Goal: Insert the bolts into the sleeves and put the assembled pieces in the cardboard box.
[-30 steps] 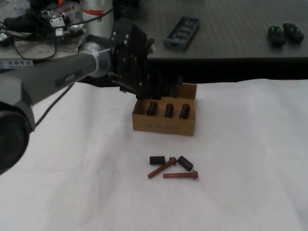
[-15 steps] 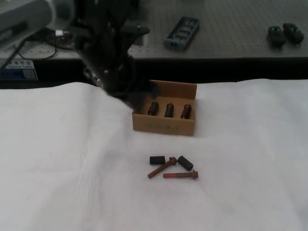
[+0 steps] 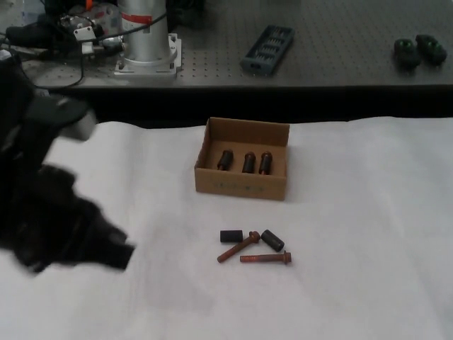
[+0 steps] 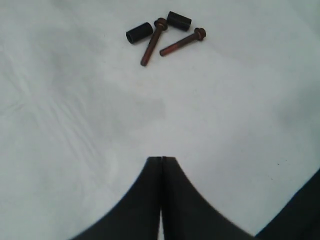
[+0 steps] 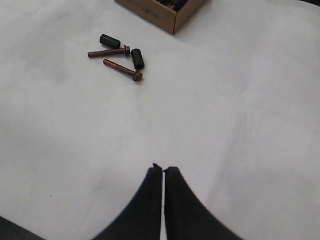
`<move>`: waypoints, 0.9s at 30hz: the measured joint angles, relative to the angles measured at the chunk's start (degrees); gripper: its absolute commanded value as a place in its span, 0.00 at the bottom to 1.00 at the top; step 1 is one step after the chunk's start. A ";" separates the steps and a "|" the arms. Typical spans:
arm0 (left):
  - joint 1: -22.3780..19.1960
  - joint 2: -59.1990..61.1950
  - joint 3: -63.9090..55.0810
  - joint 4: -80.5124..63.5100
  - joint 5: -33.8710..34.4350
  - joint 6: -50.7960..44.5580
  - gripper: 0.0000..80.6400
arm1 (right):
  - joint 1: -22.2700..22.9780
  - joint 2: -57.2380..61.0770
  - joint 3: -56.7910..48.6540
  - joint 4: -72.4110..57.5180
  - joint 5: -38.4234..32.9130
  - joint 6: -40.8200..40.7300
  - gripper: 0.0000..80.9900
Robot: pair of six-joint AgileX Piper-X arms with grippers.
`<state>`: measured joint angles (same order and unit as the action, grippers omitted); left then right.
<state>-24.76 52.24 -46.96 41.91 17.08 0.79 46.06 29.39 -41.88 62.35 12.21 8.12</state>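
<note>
Left gripper [image 4: 161, 159] hangs over white cloth [image 3: 368, 212], fingers pressed together, empty. Mid-bench, the cardboard box [image 3: 241, 185] holds three assembled pieces [image 3: 248, 161]; near it lie two bolts [image 3: 238, 246] and two sleeves [image 3: 231, 236] (loose, close together). Right gripper [image 5: 163, 169] likewise closed on nothing.

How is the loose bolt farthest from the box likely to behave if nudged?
The bolt lies flat and looks rigid, so it would probably roll, arcing around its wider head. The wrinkled white cloth likely slows that.

A lab: a perforated optical bench [image 3: 340, 57], tangled cables [image 3: 35, 49] and a metal mounting post [image 3: 145, 32] at the back
</note>
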 measured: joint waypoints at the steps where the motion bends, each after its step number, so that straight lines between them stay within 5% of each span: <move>1: 0.00 -2.60 1.01 0.00 0.00 -0.79 0.00 | 0.00 0.00 0.00 0.00 0.00 0.00 0.02; 21: 0.00 -17.06 4.09 -0.13 0.00 -6.39 0.00 | 0.00 3.42 0.00 -6.90 -4.72 0.52 0.02; 27: 0.00 -17.06 4.09 -0.13 0.00 -7.15 0.00 | 0.00 14.14 0.00 -15.38 -10.35 15.14 0.02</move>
<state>-24.76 35.18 -42.87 41.77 17.08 -6.36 46.06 43.52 -41.88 46.97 1.86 23.26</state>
